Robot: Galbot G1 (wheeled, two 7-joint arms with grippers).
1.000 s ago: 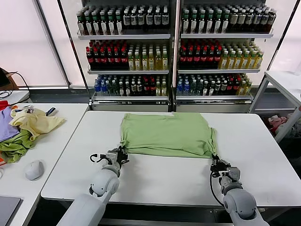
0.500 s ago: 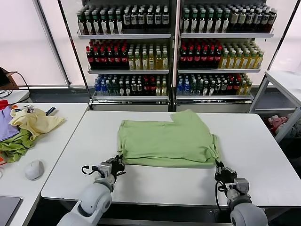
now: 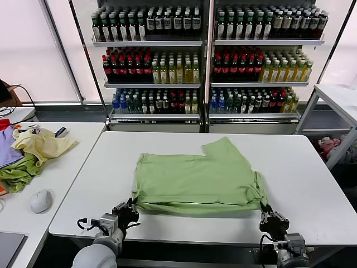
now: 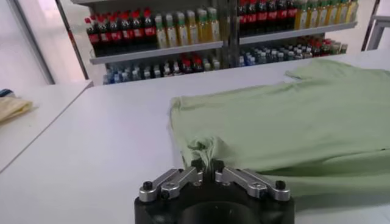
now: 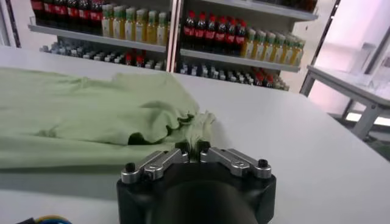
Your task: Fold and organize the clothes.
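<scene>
The light green polo shirt (image 3: 201, 178) lies on the white table (image 3: 312, 184), its near edge held up close to the table's front edge. My left gripper (image 3: 133, 205) is letting go of the shirt's near left corner; in the left wrist view the gripper (image 4: 206, 165) still has a bunch of the shirt's cloth (image 4: 286, 122) between its fingers. My right gripper (image 3: 265, 210) is letting go of the near right corner; in the right wrist view the gripper (image 5: 192, 148) still has the gathered shirt (image 5: 79, 115) between its fingers. The collar, buttons and print are hidden.
A side table on the left holds a pale yellow garment (image 3: 42, 144), darker green (image 3: 17, 173) and purple (image 3: 6, 151) cloths and a grey mouse (image 3: 40, 201). Bottle shelves (image 3: 206, 61) stand behind the table. Another white table (image 3: 337, 95) is at far right.
Both grippers have moved toward the table's front edge, dragging the shirt's near edge with them. The shirt has slid nearer and its far side now shows a notch.
</scene>
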